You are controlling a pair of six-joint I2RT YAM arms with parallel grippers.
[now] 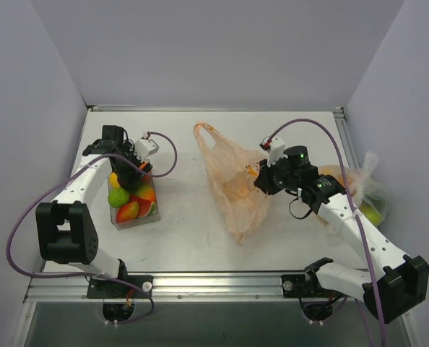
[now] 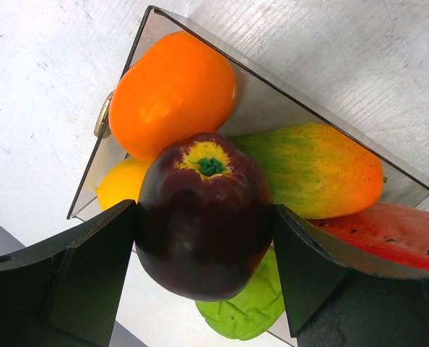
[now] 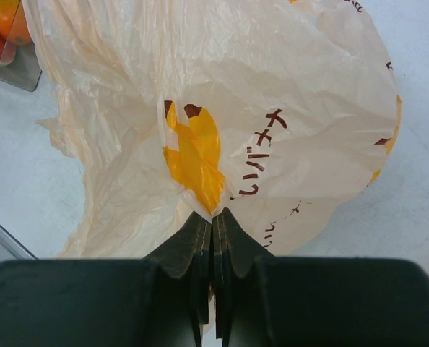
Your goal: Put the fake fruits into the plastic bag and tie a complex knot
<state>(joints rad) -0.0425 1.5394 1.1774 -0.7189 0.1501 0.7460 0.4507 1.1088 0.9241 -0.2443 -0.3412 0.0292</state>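
My left gripper (image 1: 136, 176) (image 2: 204, 242) is shut on a dark maroon fruit (image 2: 204, 217), held just over the clear tray (image 1: 136, 221) (image 2: 272, 101). In the tray lie an orange fruit (image 2: 172, 90), a yellow one (image 2: 120, 184), a green-orange one (image 2: 315, 170), a red slice (image 2: 395, 231) and a green one (image 2: 247, 307). The peach plastic bag (image 1: 236, 188) (image 3: 222, 108) lies crumpled mid-table. My right gripper (image 1: 261, 178) (image 3: 214, 215) is shut on a fold of its right side. One handle loop (image 1: 206, 134) lies open at the far end. No knot shows.
A clear whitish bag (image 1: 365, 189) holding some fruits sits at the right table edge beside the right arm. White walls close the table at the back and sides. A metal rail (image 1: 214, 282) runs along the near edge.
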